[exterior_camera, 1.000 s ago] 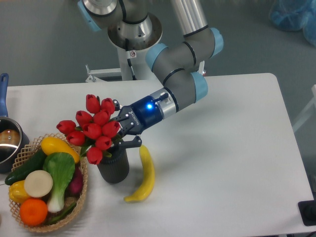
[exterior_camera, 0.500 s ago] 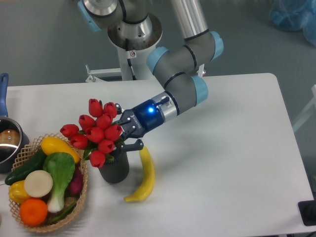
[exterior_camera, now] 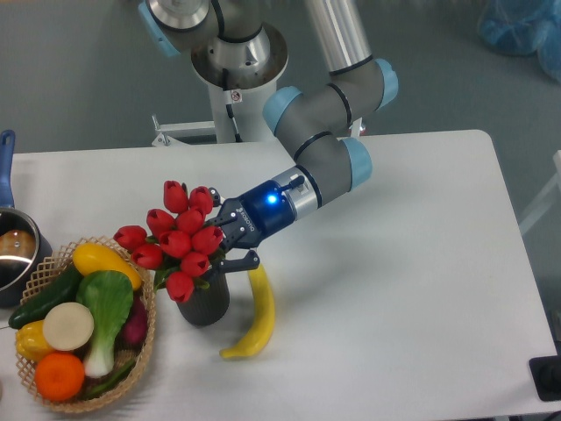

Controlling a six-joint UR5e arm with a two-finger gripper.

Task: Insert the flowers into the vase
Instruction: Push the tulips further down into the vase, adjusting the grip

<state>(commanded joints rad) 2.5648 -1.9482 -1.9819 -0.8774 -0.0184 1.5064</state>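
One unlabelled vase (exterior_camera: 202, 301), red flowers (exterior_camera: 180, 239).

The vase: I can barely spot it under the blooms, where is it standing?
The vase stands left of centre on the table, directly below the flowers, between the woven basket on its left and the banana on its right.

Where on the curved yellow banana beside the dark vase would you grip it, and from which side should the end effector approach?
Grip the curved yellow banana at its thick middle, coming from above with the fingers across its width. It lies flat on the white table, and the middle is its widest, steadiest part. Its upper end sits close to the dark cylindrical vase and the end effector, so the lower half probably offers more room.
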